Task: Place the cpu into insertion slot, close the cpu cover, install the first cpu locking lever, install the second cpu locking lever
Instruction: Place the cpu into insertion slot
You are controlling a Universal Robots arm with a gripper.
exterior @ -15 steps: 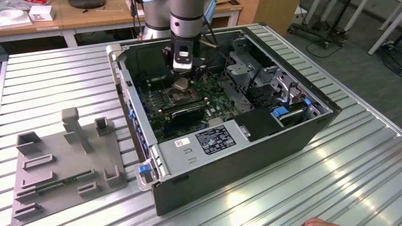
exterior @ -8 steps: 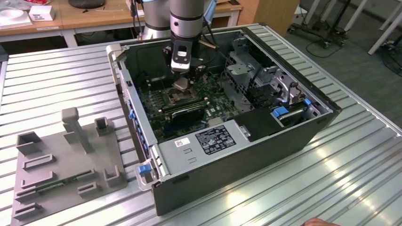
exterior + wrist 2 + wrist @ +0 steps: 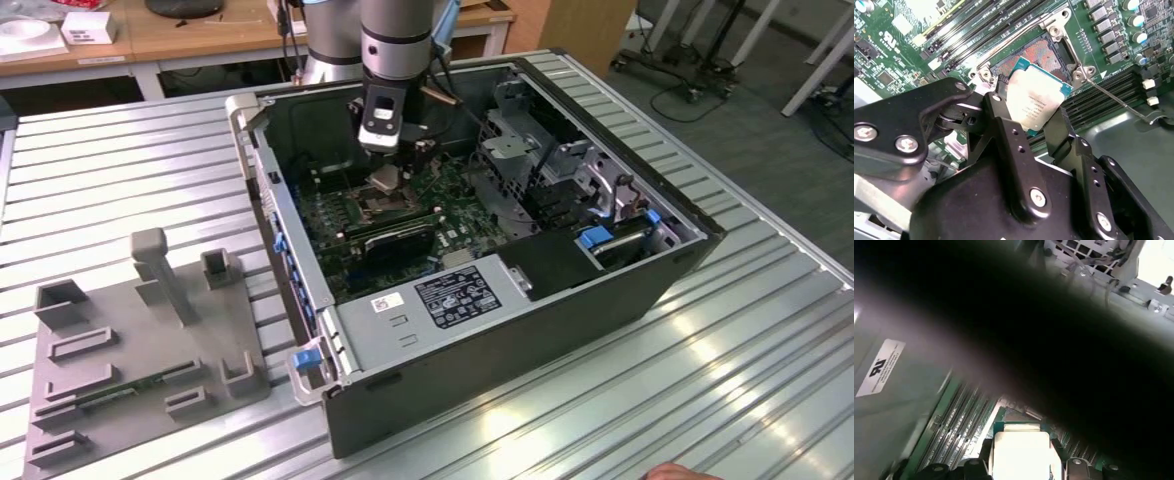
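Arm [image 3: 398, 30]: I come down almost vertically from the top of the exterior view, a silver-grey tube section above a darker wrist section. My wrist points straight down.

Gripper [image 3: 387, 176]: it hangs below the wrist with the fingertips lowest.

In the second wrist view I see my gripper from behind. It has a black body, bolted linkage bars on both sides, and two black fingers [image 3: 1004, 125] reaching forward away from the camera.

Grip state: the jaws are closed on the cpu [image 3: 1038, 97], with one finger against each of two opposite edges. I hold the chip tilted rather than level, its metal top facing back toward the wrist camera.
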